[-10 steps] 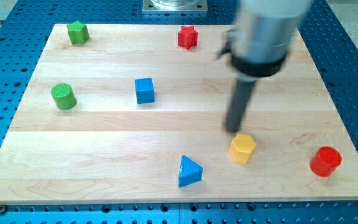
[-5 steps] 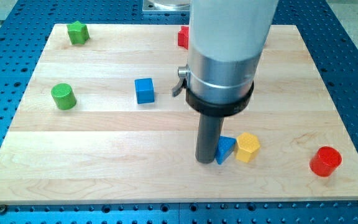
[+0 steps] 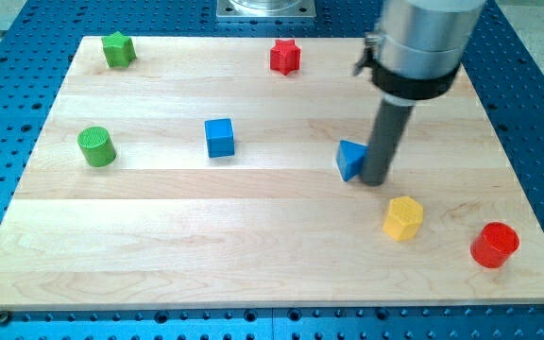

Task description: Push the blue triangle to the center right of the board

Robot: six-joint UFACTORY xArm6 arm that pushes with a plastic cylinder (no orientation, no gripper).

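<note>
The blue triangle [image 3: 350, 160] lies on the wooden board [image 3: 159, 236], right of the board's middle. My tip [image 3: 374, 181] stands right against the triangle's right side, touching it. The rod rises from there to the large grey arm body at the view's top right. A yellow hexagonal block [image 3: 403, 218] lies below and to the right of my tip, apart from it.
A blue cube [image 3: 219, 137] sits left of the middle. A green cylinder [image 3: 95, 146] is at the left, a green star [image 3: 117, 49] at the top left, a red star [image 3: 285, 57] at the top middle, a red cylinder [image 3: 494, 245] at the bottom right.
The blue triangle has moved up and slightly right, from beside the yellow block to the middle right. My tip moved from its left side to its right. The yellow block shifted slightly right.
</note>
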